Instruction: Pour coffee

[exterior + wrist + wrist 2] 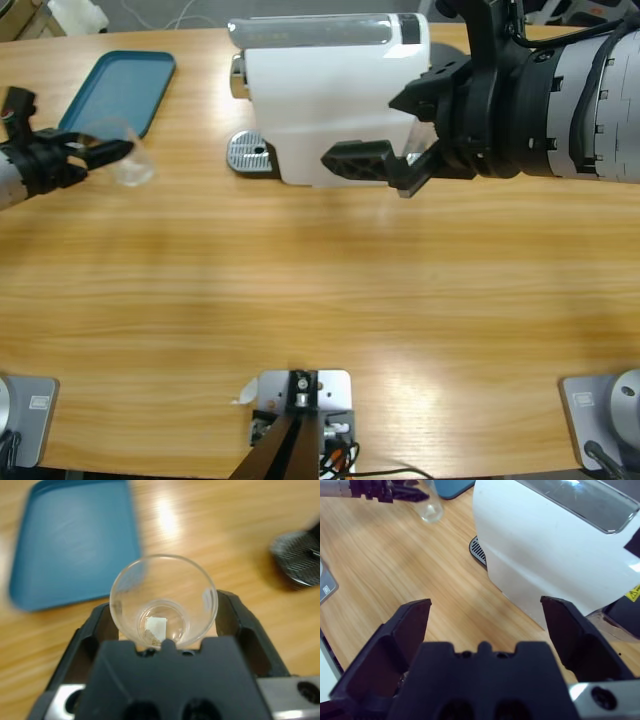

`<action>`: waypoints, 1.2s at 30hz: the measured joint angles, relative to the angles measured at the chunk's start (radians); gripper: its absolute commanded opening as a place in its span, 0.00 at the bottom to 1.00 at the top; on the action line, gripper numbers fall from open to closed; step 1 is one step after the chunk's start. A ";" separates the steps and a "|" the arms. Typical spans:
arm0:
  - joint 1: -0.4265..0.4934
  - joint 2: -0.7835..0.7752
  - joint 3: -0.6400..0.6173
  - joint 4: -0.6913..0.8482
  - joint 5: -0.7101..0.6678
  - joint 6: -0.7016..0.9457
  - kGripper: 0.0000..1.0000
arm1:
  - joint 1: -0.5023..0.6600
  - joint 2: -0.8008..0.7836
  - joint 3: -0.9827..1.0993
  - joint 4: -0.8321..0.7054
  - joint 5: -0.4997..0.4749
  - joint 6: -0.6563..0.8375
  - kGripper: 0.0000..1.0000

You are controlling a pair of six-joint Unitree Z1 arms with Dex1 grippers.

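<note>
Left gripper (pixel 164 630) fingers clamp a clear glass (pixel 128 152) beside the blue tray (pixel 125 88); right gripper (pixel 485 625) fingers spread wide, empty, by the white coffee machine (pixel 330 100).

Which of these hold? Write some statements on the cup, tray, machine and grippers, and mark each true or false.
1. The left gripper holds a clear cup. True.
2. The cup is full to the brim. False: only a trace lies at its bottom.
3. The right gripper grips the white machine. False: its jaws are open, holding nothing.
4. The blue tray carries nothing. True.
5. The cup stands on the drip grate. False: it is near the tray.
</note>
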 measured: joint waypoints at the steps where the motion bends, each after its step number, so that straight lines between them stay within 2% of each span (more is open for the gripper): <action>1: -0.009 -0.010 -0.027 0.040 -0.039 0.030 0.27 | 0.000 0.000 0.003 -0.003 0.000 0.001 1.00; 7: -0.020 -0.038 -0.164 0.180 -0.235 0.120 0.27 | 0.000 0.000 0.018 -0.008 0.000 0.005 1.00; 13: -0.019 -0.034 -0.238 0.208 -0.452 0.168 0.27 | 0.000 0.000 0.033 -0.009 0.000 0.007 1.00; 16: -0.019 -0.001 -0.273 0.213 -0.517 0.209 0.27 | 0.000 0.000 0.037 -0.009 0.000 0.007 1.00; 27: -0.047 0.135 -0.360 0.227 -0.549 0.294 0.27 | 0.000 0.000 0.037 0.005 0.000 0.007 1.00; 36: -0.079 0.180 -0.394 0.227 -0.546 0.299 0.27 | 0.000 -0.002 0.037 0.012 -0.005 0.007 1.00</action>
